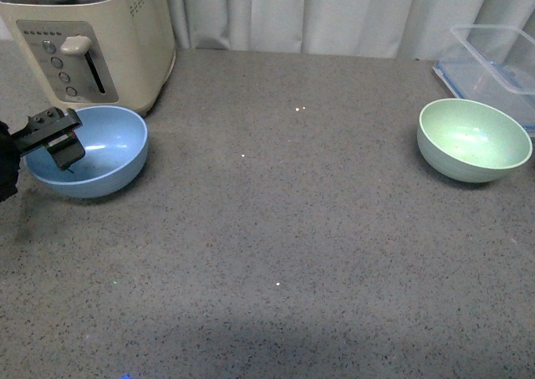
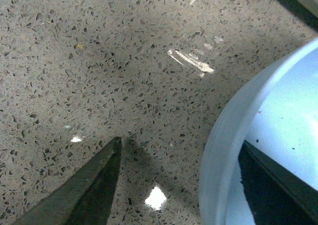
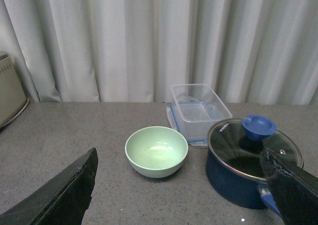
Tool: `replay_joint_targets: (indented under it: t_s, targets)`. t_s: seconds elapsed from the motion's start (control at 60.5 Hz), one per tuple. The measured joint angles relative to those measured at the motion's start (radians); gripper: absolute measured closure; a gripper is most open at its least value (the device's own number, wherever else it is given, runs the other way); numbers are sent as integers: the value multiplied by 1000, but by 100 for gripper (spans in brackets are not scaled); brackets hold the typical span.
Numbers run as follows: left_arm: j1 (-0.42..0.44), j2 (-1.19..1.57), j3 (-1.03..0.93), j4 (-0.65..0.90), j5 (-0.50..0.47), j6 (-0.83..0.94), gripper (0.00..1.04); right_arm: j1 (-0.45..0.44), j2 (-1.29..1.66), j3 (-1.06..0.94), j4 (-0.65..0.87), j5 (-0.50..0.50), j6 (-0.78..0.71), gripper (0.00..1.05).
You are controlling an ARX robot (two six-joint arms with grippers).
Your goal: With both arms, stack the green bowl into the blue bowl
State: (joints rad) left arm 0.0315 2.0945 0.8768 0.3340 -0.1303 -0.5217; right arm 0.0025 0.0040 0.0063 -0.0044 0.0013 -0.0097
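Blue bowl (image 1: 113, 157) rim between left gripper (image 2: 180, 144) jaws

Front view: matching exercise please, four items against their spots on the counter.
Items:
1. blue bowl
2. green bowl
3. toaster
4. clear container

Places:
A. back left
B. right side, standing free
C. far right, behind the green bowl
D. left side, left gripper open across its rim

Pairs: 1-D, 2-B, 3-A, 4-C
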Motion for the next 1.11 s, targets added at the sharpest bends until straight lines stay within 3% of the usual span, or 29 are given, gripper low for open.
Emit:
replay_joint_targets:
  t_s: [0.43,0.727,1.107]
  targets:
    - [1,1,24,-11,28,-11,98,0,0,0,0,0,0,9]
    - [-26,-12,39,-41,10,-5,99,0,0,0,0,0,0,9]
    - [-365,10,195,-150,10,-127,99,0,0,0,0,0,0,9]
